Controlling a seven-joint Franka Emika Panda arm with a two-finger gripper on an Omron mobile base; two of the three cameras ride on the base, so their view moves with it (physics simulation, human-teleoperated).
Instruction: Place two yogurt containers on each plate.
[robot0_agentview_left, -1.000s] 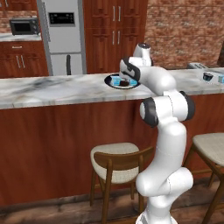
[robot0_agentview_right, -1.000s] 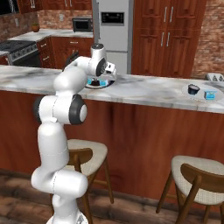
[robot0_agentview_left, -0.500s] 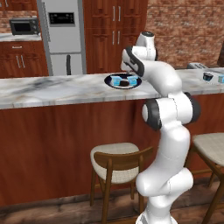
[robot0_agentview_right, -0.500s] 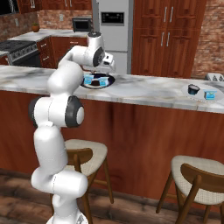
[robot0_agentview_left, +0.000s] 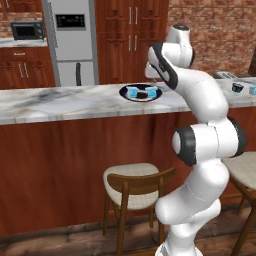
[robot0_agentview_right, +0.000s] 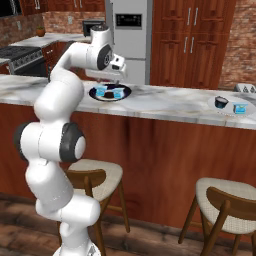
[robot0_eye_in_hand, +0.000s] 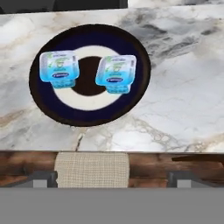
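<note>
The round dark navy plate with a pale inner ring (robot0_eye_in_hand: 89, 74) stood on the grey-veined marble counter (robot0_eye_in_hand: 183, 100). Two small light-blue squarish yogurt cups lay on it side by side, one on the left of the ring (robot0_eye_in_hand: 59, 66) and one on the right (robot0_eye_in_hand: 116, 73), apart from each other and both upright with printed lids up. The white arm's two-finger gripper (robot0_agentview_right: 116, 80) hung above the plate with its jaws wide apart and nothing between them.

Far along the counter sat the pale grey-white plate (robot0_agentview_right: 228, 107), with a third light-blue yogurt cup (robot0_agentview_right: 240, 108) just beside a small black round cup (robot0_agentview_right: 221, 102).

The cups were probably very light and thin-walled, so a hard squeeze could dent them. The smooth plastic may slip. I judged that the best hold was across two opposite flat sides, below the lid rim.
</note>
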